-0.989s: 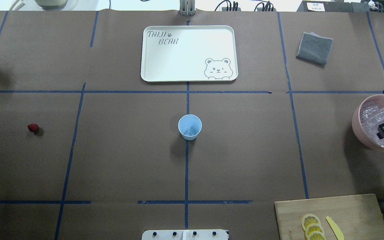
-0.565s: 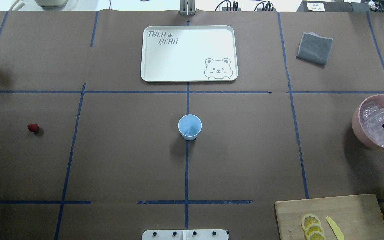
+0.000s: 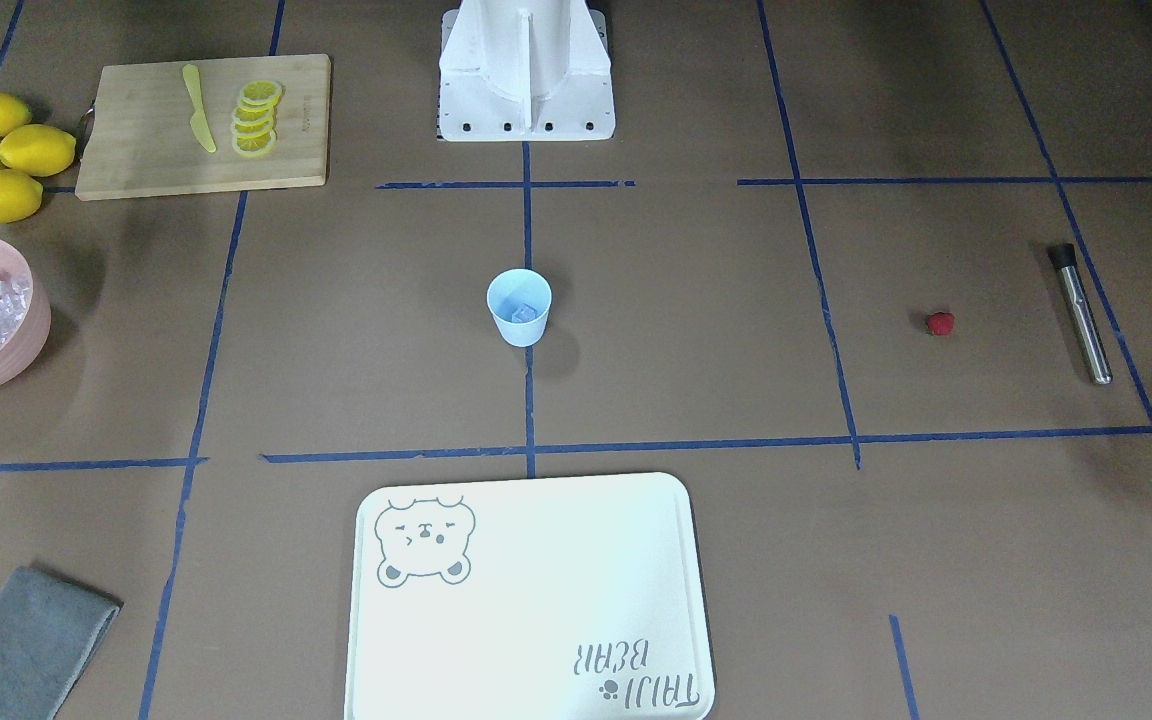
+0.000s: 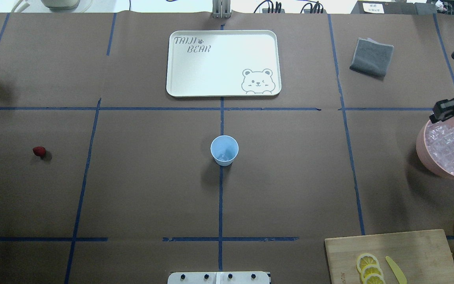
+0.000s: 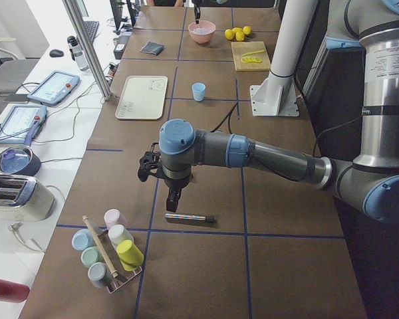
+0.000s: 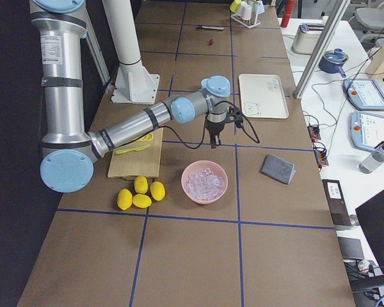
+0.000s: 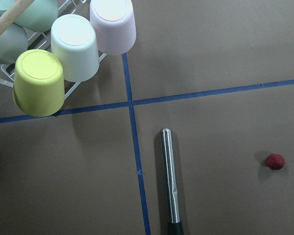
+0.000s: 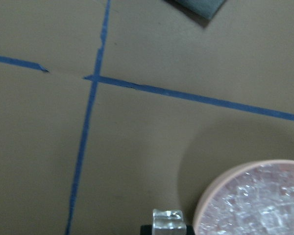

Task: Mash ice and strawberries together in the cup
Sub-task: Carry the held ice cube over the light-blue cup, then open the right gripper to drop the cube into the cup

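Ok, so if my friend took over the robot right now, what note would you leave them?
Right gripper: shut on an ice cube, raised by the rim of the bowl.
Left gripper: hovers over the muddler; whether it is open or shut cannot be told.
Cup: upright at mid-table, with one cube inside.
Strawberry: loose on the table, on the robot's left side near the muddler.
Done: some ice is in the cup.
Left: drop in the held ice cube, add the strawberry, then mash with the muddler.
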Tool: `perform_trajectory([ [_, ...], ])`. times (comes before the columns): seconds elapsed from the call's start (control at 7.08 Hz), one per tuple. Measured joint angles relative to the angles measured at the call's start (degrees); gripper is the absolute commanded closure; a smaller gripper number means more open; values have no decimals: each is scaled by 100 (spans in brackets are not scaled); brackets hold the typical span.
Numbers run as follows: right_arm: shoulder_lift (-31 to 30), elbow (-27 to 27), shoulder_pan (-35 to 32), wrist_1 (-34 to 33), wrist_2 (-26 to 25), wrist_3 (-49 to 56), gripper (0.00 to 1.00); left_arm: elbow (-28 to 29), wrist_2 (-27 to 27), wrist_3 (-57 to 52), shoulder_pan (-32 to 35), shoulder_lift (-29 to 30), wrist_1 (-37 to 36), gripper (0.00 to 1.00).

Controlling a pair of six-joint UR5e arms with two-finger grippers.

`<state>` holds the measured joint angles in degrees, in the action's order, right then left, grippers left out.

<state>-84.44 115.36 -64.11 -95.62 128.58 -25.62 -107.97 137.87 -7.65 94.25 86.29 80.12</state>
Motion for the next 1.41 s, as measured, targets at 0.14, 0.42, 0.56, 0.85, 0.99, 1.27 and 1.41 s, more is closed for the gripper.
perform_trajectory([
  [0.14,807,-20,373,-504,-16,-669,100,-2,1,0,-2,1,2,0],
  [0.42,2179,-220,1446,-919,-339,-2409,100,-3,3,0,-3,2,3,0],
  [0.56,2727,-394,2058,-954,-742,-3227,100,1,4,0,-3,4,3,0],
  [0.85,3636,-1028,3032,-949,-1542,-4177,99,16,4,0,-9,7,-2,0],
  [0.99,3958,-1424,3301,-942,-1778,-4344,99,30,4,0,-9,7,-2,0],
  [1.27,4189,-1890,3542,-796,-2011,-4425,98,61,4,0,-8,6,2,0],
  [1.41,4242,-2036,3584,-684,-2047,-4434,98,64,4,0,-8,6,3,0],
])
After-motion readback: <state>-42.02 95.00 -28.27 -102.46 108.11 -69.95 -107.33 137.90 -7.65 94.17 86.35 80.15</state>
